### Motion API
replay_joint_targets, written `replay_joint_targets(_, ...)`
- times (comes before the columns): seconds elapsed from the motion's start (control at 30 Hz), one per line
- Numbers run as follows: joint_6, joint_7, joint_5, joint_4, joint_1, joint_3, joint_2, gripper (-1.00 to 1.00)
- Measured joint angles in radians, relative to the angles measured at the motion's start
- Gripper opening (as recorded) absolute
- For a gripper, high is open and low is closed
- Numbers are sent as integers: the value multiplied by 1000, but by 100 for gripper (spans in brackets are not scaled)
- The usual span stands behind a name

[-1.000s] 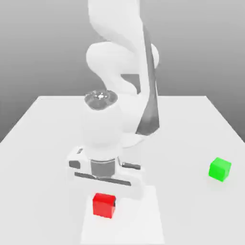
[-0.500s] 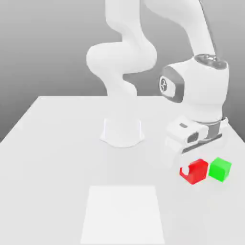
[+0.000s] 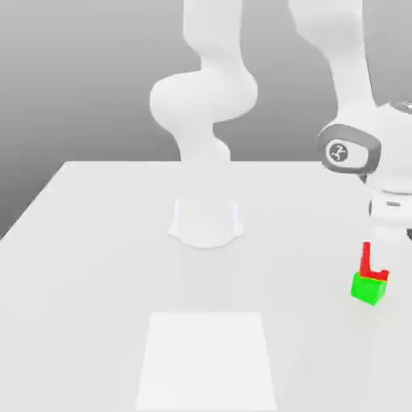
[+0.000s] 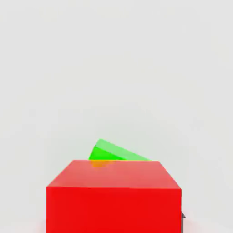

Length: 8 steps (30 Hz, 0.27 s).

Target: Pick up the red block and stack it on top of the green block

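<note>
Cannot tell whether the gripper (image 3: 380,256) is clamped or released. Just beneath, at four o'clock from the arm's base: red block (image 3: 368,260) resting on green block (image 3: 368,290), somewhat offset. Carrying apparently finished. Left, probably: confirming release, lifting clear, checking that the stack stands.

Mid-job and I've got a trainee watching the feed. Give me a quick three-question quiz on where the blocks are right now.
1. True or false: in the exterior view, the red block sits well apart from the green block.
2. Multiple choice: in the exterior view, the green block is found A) near the view's left edge, B) in the centre, C) near the view's right edge.
3. Fill in: in the hand view, the block nearer the camera is the ____ one.

Key: 1 false, the red one is directly above the green one; 2 C; 3 red.
</note>
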State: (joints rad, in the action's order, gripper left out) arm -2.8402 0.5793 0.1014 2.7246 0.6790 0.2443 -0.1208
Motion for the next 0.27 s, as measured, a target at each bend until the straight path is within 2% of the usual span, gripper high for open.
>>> replay_joint_targets(0.13, -8, 4, 6, 0, 3, -4, -9, 100)
replay_joint_targets(0.27, 105, -68, -94, 6, 13, 13, 115, 100)
